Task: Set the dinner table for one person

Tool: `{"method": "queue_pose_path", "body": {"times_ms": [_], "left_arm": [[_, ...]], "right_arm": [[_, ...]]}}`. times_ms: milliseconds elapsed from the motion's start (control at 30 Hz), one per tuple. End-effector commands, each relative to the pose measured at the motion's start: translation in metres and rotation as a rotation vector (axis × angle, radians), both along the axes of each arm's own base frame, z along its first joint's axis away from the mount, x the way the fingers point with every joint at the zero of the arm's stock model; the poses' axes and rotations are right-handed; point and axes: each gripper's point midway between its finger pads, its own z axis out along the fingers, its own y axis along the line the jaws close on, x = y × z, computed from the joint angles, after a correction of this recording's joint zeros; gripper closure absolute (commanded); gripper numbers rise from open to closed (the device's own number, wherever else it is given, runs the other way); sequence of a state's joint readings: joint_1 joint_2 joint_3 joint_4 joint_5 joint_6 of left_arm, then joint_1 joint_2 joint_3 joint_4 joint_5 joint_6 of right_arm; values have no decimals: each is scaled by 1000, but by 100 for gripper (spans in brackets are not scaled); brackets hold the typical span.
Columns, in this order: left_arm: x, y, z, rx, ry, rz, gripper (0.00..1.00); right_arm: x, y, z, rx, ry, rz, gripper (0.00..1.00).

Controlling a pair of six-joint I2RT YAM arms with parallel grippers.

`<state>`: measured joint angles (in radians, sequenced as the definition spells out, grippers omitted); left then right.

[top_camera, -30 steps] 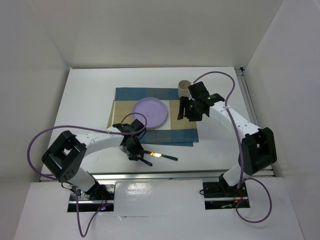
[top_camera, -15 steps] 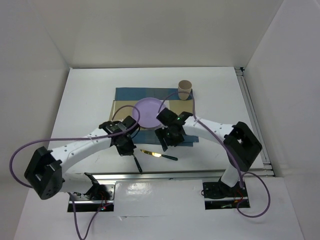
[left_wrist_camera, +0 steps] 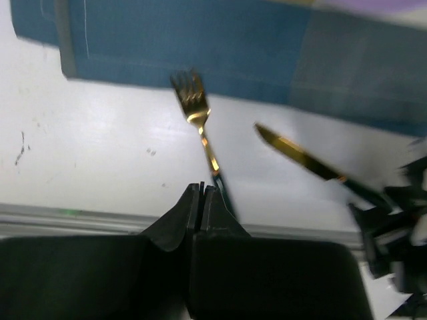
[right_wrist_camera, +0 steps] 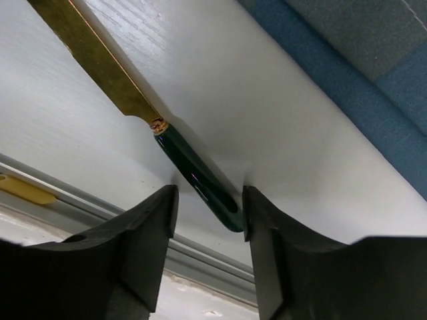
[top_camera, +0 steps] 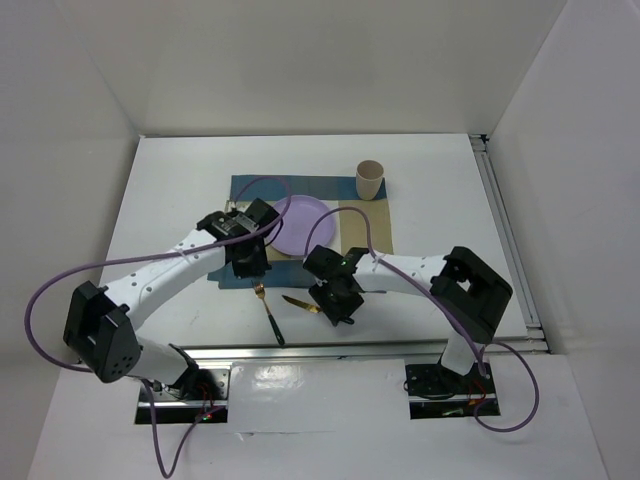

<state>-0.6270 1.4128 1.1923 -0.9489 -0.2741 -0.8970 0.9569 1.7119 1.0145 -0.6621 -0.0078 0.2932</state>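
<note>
The white dinner table (top_camera: 170,200) carries a blue-and-tan placemat (top_camera: 365,232) with a purple plate (top_camera: 308,222) on it. A gold fork (top_camera: 267,310) with a dark handle lies on the table in front of the placemat; it also shows in the left wrist view (left_wrist_camera: 199,123). A gold knife (top_camera: 298,302) with a dark green handle (right_wrist_camera: 197,175) lies to its right. My right gripper (right_wrist_camera: 209,203) is open and low, its fingers on either side of the knife's handle. My left gripper (left_wrist_camera: 201,193) is shut and empty, above the placemat's near left corner (top_camera: 246,258).
A tan cup (top_camera: 370,179) stands at the placemat's far right corner. The silver front rail (top_camera: 350,345) runs just in front of the knife and fork. The knife's blade (left_wrist_camera: 297,155) and the placemat's blue edge (left_wrist_camera: 200,53) show in the left wrist view.
My right gripper has come from the cup down to the knife's handle. My left gripper has drawn back from the fork toward the placemat, and the fork stays on the table.
</note>
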Motion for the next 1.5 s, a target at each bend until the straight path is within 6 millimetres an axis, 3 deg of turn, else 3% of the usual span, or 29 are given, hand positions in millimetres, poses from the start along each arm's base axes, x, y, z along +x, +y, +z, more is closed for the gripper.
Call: {"method": "queue_pose_path", "body": {"times_ms": [0,133,167,200,267,433,600,700,800,1033,1267,1400,1433,1467], "left_arm": [[-31,-2,-15,-61,98,-17,98],[-51,-12,-25,-183,127,-3,64],[-63,-13,-34,-212,158,-16,46],[-66,-15,-40,-229,174,-12,39],[-74,-19,-55,-261,206,-11,34],[-81,-26,-76,-282,253,-9,34],[-82,-31,-83,-287,265,-21,32],[-85,-37,-86,-290,275,-43,27],[-84,-39,-93,-285,296,-41,27],[-86,-39,-108,-253,323,-40,27],[-89,-35,-125,-214,363,-17,36],[-91,-31,-129,-195,374,-2,61],[-92,-30,-129,-197,374,7,78],[-93,-27,-127,-187,371,10,87]], "right_arm": [[3,9,-9,23,-20,17,47],[3,8,-12,15,-17,26,55],[4,11,-9,27,-15,28,61],[4,11,-9,28,-15,28,64],[1,10,-9,26,-1,30,72],[1,19,4,68,-21,51,100],[-4,22,38,126,-24,60,100],[-14,10,51,88,17,52,100],[-24,-6,57,24,59,18,100],[-38,-17,87,42,82,-24,100],[-50,-24,107,38,125,-83,100],[-47,-27,121,34,97,-158,100],[-40,-34,121,19,95,-207,100],[-33,-36,121,21,80,-236,100]]}}
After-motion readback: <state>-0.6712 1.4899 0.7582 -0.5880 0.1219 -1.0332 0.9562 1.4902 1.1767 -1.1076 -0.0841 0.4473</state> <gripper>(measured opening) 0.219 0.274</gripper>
